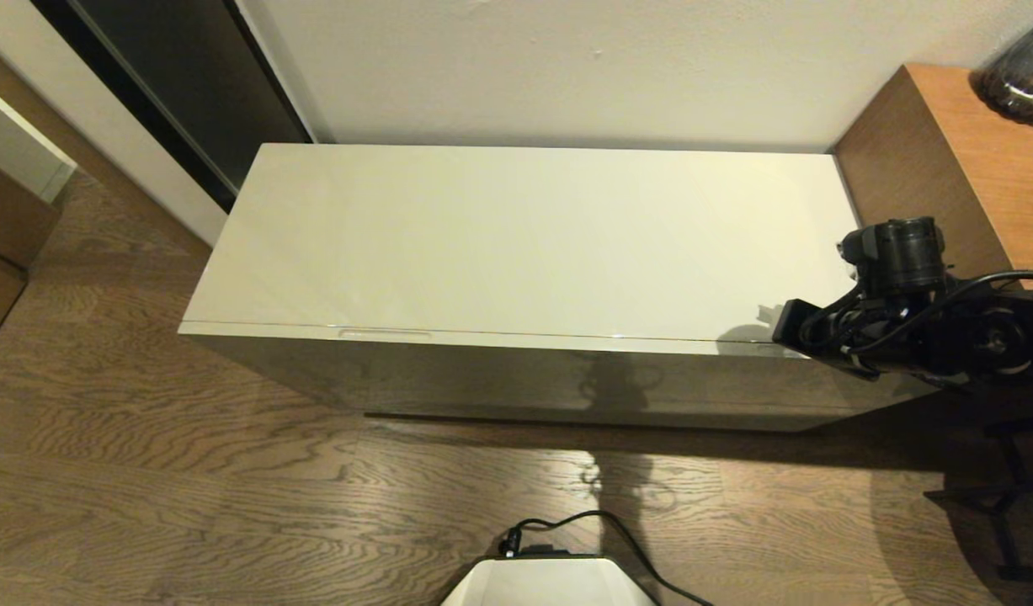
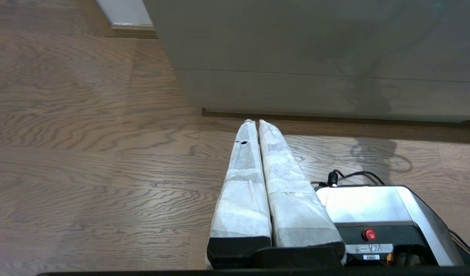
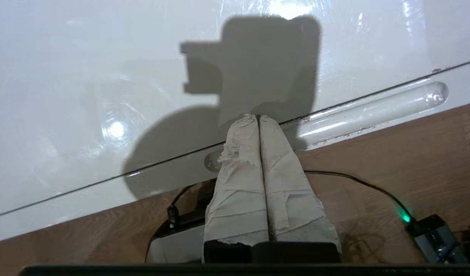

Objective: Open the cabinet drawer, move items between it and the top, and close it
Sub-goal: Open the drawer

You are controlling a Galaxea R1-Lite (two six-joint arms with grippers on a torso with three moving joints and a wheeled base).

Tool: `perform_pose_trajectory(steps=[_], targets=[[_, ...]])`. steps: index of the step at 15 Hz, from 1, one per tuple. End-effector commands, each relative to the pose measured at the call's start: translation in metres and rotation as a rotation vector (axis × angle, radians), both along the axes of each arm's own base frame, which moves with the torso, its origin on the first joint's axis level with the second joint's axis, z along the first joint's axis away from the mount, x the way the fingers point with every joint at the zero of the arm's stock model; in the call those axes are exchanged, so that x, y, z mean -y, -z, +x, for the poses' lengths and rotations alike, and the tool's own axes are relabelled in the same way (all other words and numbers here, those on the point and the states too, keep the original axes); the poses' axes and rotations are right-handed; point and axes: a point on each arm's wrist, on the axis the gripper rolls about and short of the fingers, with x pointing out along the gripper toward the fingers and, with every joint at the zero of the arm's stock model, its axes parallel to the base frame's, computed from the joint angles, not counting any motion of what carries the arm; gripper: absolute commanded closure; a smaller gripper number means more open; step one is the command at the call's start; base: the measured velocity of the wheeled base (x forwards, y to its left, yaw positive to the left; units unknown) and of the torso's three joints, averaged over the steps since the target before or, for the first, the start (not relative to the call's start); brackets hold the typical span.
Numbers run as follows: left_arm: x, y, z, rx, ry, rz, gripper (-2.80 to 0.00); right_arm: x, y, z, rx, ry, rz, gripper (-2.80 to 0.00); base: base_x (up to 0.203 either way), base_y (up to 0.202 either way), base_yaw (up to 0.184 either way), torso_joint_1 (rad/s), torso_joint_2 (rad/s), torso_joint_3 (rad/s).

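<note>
The low cabinet's glossy beige-cream top (image 1: 516, 236) is bare, and the drawer front (image 1: 567, 387) below it is closed. No slipper bags, tape roll or white packet show in any view. My right arm (image 1: 903, 311) hangs over the cabinet's front right edge. My right gripper (image 3: 256, 118) is shut and empty, its taped fingertips just above the seam between the top and the drawer, at one end of a recessed handle groove (image 3: 372, 109). My left gripper (image 2: 254, 122) is shut and empty, well above the floor in front of the cabinet's base.
A second handle recess (image 1: 386, 333) sits on the front edge toward the left. A brown wooden unit (image 1: 945, 151) with a dark vase (image 1: 1021, 76) adjoins the cabinet's right end. My base (image 1: 550, 581) and its cable lie on the wood floor; a power adapter (image 3: 430, 237) glows green.
</note>
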Motion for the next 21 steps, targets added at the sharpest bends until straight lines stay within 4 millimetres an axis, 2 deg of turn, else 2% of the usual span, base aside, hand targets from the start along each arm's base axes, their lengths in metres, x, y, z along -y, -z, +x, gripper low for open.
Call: perform_pose_trajectory(steps=[1, 5, 8, 12, 15, 21], targets=[[0.0, 0.0, 0.0, -0.001, 0.001, 0.0, 0.0, 0.001, 0.011, 0.001, -0.035, 0.018, 0.016, 0.0, 0.0, 0.0, 0.0, 0.0, 0.0, 0.0], [0.0, 0.0, 0.0, -0.001, 0.0, 0.0, 0.0, 0.003, 0.029, -0.012, -0.107, 0.026, 0.017, 0.0, 0.0, 0.0, 0.0, 0.0, 0.0, 0.0], [0.0, 0.0, 0.0, -0.001, 0.001, 0.0, 0.0, 0.006, 0.063, -0.034, -0.172, 0.026, 0.011, 0.0, 0.0, 0.0, 0.0, 0.0, 0.0, 0.0], [0.0, 0.0, 0.0, -0.001, 0.0, 0.0, 0.0, 0.01, 0.092, -0.067, -0.185, 0.029, 0.02, 0.0, 0.0, 0.0, 0.0, 0.0, 0.0, 0.0], [0.0, 0.0, 0.0, -0.001, 0.001, 0.0, 0.0, 0.014, 0.081, -0.099, -0.152, 0.027, 0.036, 0.0, 0.0, 0.0, 0.0, 0.0, 0.0, 0.0], [0.0, 0.0, 0.0, -0.001, 0.001, -0.001, 0.0, 0.025, 0.021, -0.187, -0.02, 0.005, 0.057, 0.0, 0.0, 0.0, 0.0, 0.0, 0.0, -0.001]])
